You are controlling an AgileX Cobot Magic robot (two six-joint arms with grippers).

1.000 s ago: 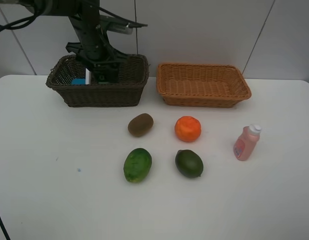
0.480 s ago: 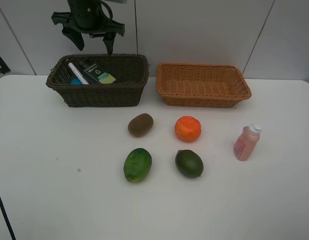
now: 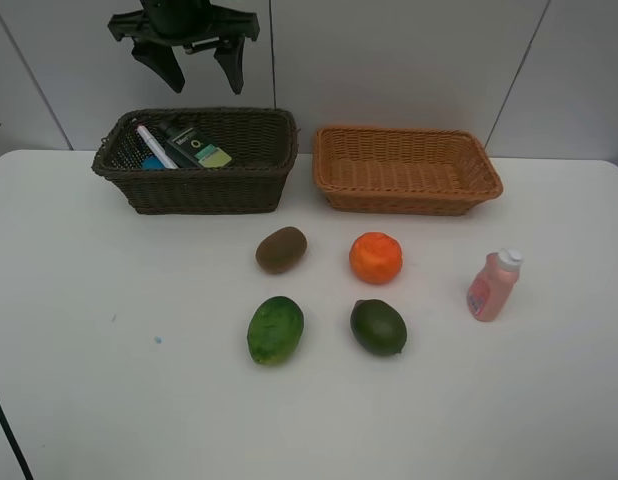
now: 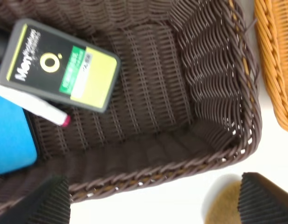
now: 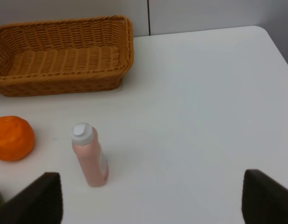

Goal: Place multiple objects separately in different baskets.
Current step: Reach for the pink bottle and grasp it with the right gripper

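Observation:
My left gripper [image 3: 201, 72] hangs open and empty above the dark brown basket [image 3: 194, 188]. Inside that basket lie a dark green bottle [image 4: 60, 65], a white marker with a red cap [image 4: 37, 106] and a blue block [image 4: 11, 135]. The light orange-tan basket [image 3: 407, 200] holds nothing. On the table sit a kiwi [image 3: 281, 249], an orange [image 3: 375, 257], two green oval fruits [image 3: 275, 329] [image 3: 378, 326] and a pink bottle [image 3: 492, 285], which stands upright. My right gripper [image 5: 151, 200] is open over the table near the pink bottle [image 5: 90, 156]; the high view does not show it.
The two baskets stand side by side against the white back wall. In the right wrist view the table's right edge [image 5: 279, 51] runs close by. The kiwi [image 4: 223, 205] lies just in front of the dark basket's near wall [image 4: 148, 172].
My left gripper has risen out of the dark basket, open, leaving the green bottle lying inside beside the marker. The fruits and the pink bottle have not moved.

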